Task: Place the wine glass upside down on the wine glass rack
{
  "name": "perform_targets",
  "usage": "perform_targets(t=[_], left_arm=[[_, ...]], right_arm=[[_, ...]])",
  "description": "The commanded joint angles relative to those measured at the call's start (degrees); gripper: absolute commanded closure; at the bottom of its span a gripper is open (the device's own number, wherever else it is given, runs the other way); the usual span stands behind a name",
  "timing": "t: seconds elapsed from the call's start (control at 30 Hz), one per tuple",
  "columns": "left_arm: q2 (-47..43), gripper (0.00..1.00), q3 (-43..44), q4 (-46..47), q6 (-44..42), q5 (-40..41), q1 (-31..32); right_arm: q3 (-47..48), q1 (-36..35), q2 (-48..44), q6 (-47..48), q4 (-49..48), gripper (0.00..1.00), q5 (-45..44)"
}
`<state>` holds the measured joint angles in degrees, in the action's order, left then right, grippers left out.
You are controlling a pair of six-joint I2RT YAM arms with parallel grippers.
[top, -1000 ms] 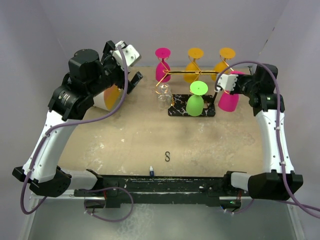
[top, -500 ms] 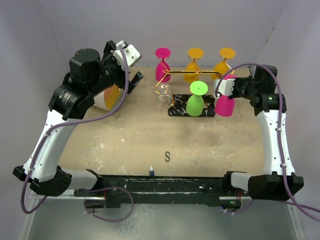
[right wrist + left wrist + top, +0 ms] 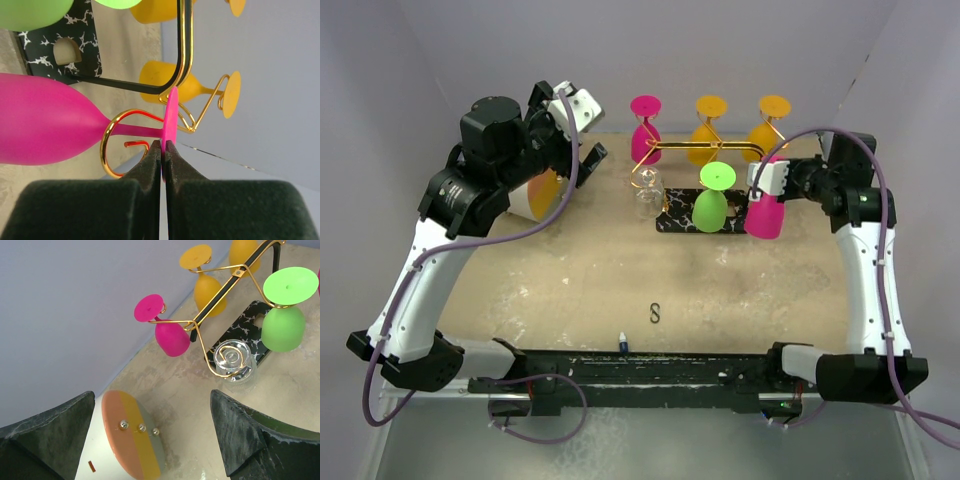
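I saw right hand (image 3: 162,145) clenched on pink wine glass (image 3: 45,125) foot, stem in wine glass rack (image 3: 675,148) hook; left hand (image 3: 151,395) released, empty.

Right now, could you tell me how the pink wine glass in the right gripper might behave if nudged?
Probably swings: the right gripper pinches only the thin foot edge of the pink wine glass. Opaque matte colour suggests light plastic, likely not fragile.

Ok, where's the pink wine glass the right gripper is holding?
Top view, right side: the pink wine glass hangs upside down from the right gripper at the right end of the wine glass rack, right of the green glass.
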<state>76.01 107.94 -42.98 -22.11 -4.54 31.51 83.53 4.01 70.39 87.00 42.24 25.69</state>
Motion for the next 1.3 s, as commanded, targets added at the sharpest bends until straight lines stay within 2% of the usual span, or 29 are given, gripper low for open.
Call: perform_targets(t=[0.0, 0.37, 0.6, 1.27], left_arm=[[-0.16, 0.01, 2.09, 1.06, -0.91, -1.00, -0.55], [-0.15, 0.01, 2.44, 1.06, -0.82, -1.94, -0.49], [-0.16, 0.01, 2.18, 0.97, -0.72, -1.88, -0.48], [0.21, 0.01, 2.05, 0.66, -0.90, -2.31, -0.53]], right_arm=[[2.78, -0.32, -2.38, -0.60, 1.79, 1.00, 3.28], [2.57, -0.32, -5.05, -3.29, 4.14, 1.00, 2.25], [1.10, -0.32, -6.52, -5.20, 3.94, 1.00, -1.59], [-3.50, -0.32, -5.62, -11.32, -4.58, 1.00, -7.99]])
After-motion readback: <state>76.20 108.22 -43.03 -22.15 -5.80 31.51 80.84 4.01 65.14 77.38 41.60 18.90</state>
